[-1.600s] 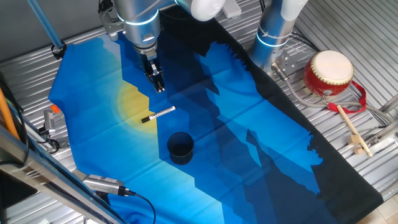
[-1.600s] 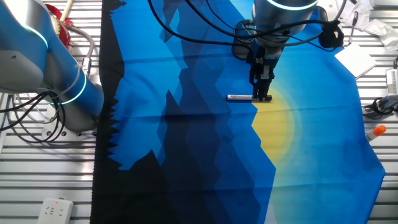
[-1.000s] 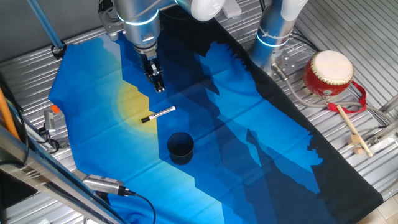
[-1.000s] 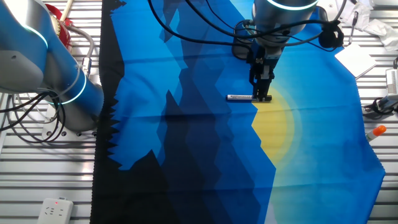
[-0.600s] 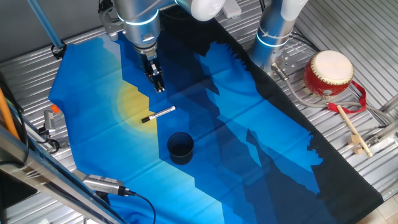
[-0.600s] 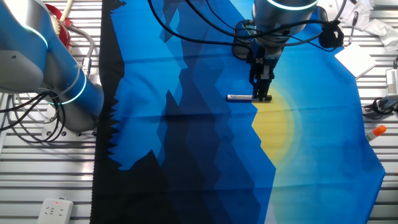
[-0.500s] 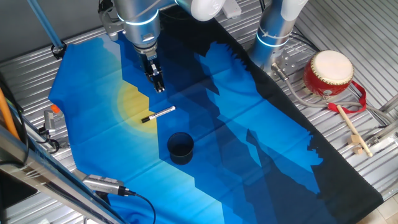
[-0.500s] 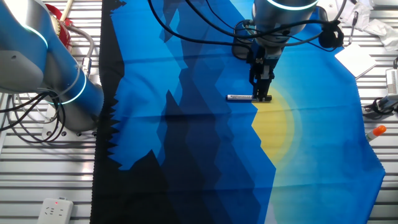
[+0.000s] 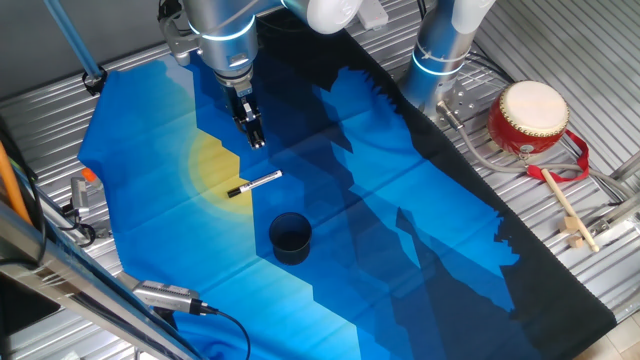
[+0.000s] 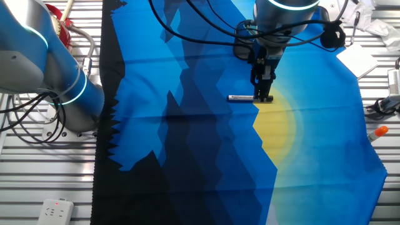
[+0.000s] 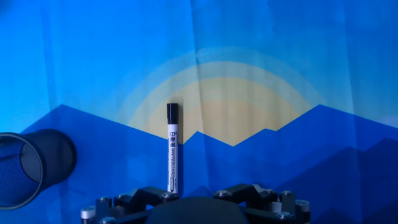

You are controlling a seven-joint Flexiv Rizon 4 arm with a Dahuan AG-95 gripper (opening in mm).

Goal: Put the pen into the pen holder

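Observation:
The pen (image 9: 254, 184), white with a black cap, lies flat on the blue and yellow cloth (image 9: 150, 150). It also shows in the other fixed view (image 10: 240, 98) and in the hand view (image 11: 173, 149), cap pointing away from the camera. The pen holder (image 9: 290, 237), a dark round cup, stands upright just in front and to the right of the pen. It sits at the left edge of the hand view (image 11: 31, 167) and is hidden in the other fixed view. My gripper (image 9: 257, 141) hangs above the cloth just behind the pen, its fingers wide open and holding nothing (image 10: 265, 97).
A red-and-cream drum (image 9: 528, 118) and a wooden drumstick (image 9: 565, 206) lie at the right, off the cloth. A second arm's base (image 9: 440, 60) stands at the back (image 10: 59, 78). Cables and an orange-capped item (image 10: 379, 131) lie by the cloth's edges.

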